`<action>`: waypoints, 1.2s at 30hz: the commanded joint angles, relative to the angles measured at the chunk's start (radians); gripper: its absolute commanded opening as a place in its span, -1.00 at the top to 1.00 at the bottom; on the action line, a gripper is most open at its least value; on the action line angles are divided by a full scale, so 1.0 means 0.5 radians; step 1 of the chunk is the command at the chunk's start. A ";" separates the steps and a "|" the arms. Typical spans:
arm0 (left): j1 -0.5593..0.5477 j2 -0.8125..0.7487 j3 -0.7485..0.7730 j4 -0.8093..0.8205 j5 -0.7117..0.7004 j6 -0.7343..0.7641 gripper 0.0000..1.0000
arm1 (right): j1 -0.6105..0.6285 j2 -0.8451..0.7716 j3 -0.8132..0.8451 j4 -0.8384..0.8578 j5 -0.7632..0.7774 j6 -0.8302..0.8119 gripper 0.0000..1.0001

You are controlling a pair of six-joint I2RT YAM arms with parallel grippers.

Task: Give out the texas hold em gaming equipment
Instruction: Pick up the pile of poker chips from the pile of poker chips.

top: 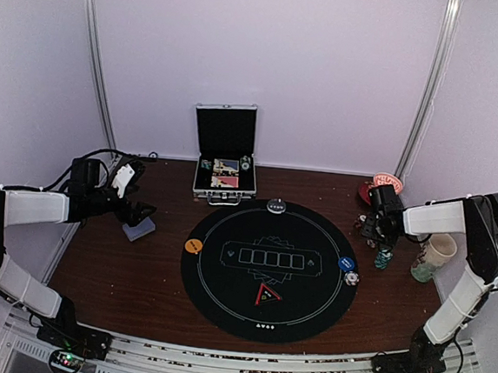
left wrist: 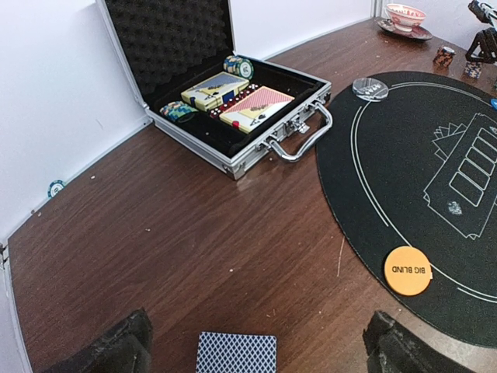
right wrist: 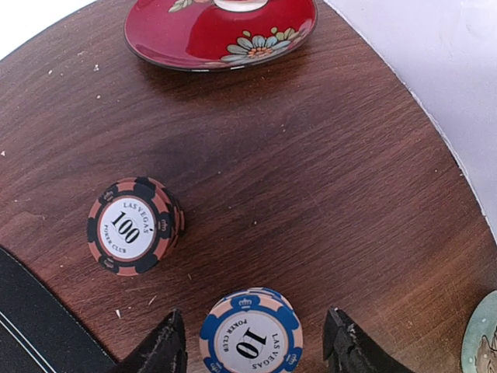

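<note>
A stack of grey-blue-backed cards [left wrist: 236, 353] lies on the wood left of the black mat; in the top view the cards [top: 139, 229] sit just under my left gripper [top: 136, 215]. The left gripper [left wrist: 252, 351] is open, with the cards below its jaws and not touched. My right gripper [top: 371, 229] is open with its fingers [right wrist: 160, 351] either side of a blue-and-white "10" chip stack [right wrist: 250, 338], with gaps on both sides. A red-and-black "100" chip stack [right wrist: 133, 225] stands beside it. An orange "BIG BLIND" disc [left wrist: 408, 270], a blue disc [top: 347, 263] and a dark disc [top: 275, 206] lie on the mat.
The open silver case [top: 225, 163] at the back holds card boxes [left wrist: 256, 107] and chips [left wrist: 238, 67]. A red saucer [right wrist: 221, 27] and a mug [top: 435, 255] stand at the right, near a teal chip stack [top: 384, 258]. A red triangle [top: 266, 294] lies on the black mat [top: 222, 298]. A lone chip [left wrist: 56, 188] lies by the back wall, near the left corner.
</note>
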 commanded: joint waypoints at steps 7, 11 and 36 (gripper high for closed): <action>0.007 0.006 -0.016 0.083 0.027 -0.018 -0.96 | -0.017 0.050 0.014 0.040 -0.032 -0.010 -0.15; 0.007 0.007 -0.015 0.083 0.027 -0.016 -0.96 | -0.017 0.061 0.018 0.040 -0.036 -0.013 -0.10; 0.007 0.005 -0.016 0.083 0.019 -0.019 -0.96 | -0.015 0.003 0.010 0.013 0.028 -0.004 0.21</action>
